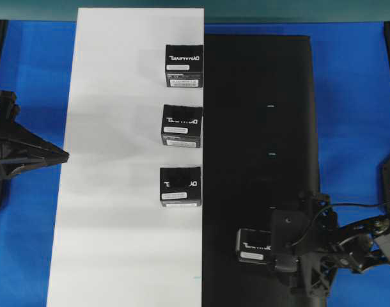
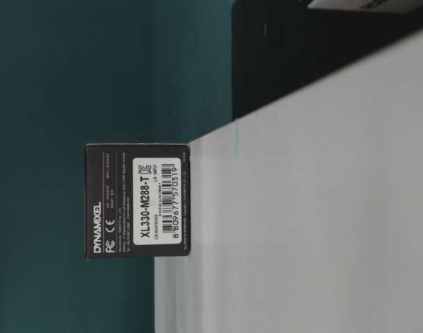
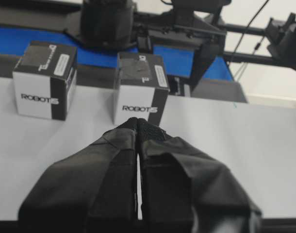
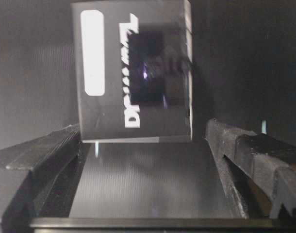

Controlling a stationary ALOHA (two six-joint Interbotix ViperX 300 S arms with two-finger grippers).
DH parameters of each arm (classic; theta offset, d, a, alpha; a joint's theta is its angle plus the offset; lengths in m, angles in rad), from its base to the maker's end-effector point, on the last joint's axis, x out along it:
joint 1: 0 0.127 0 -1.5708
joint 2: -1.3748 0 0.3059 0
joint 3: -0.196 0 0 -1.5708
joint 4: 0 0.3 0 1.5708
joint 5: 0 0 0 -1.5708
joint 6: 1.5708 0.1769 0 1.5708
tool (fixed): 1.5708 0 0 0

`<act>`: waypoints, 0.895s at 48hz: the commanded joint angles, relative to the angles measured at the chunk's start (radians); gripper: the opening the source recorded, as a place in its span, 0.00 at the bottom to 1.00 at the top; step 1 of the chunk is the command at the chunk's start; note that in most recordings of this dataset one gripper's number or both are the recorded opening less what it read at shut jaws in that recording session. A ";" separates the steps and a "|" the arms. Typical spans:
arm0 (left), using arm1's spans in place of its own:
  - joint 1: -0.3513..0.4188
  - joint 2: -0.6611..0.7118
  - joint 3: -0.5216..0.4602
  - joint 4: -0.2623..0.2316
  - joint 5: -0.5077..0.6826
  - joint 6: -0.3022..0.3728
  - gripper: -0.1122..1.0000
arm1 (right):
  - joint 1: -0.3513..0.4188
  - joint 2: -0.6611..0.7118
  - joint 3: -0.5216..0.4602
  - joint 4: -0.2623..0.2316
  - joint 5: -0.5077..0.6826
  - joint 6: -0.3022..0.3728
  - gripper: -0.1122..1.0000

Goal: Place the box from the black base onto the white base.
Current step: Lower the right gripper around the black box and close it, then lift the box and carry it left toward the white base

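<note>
Directly ahead of the right gripper, whose jaws stand spread and empty, the box lies on the black base, just beyond the fingertips and centred on the gap between them. Its white label strip runs along the line of approach, so the jaws would close across the shorter width. Well apart over the white base, the left gripper rests pressed together, making the right arm the nearer one.

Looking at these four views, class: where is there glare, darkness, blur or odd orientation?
Overhead: white base slightly washed out, black base swallows detail. Table-level: image turned sideways, label sharp. Right wrist: dim, glare on the box. Left wrist: gripper close and soft.
</note>
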 commanded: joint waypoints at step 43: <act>-0.002 0.006 -0.009 0.003 -0.005 -0.002 0.09 | -0.044 0.084 -0.058 -0.009 -0.067 0.107 0.96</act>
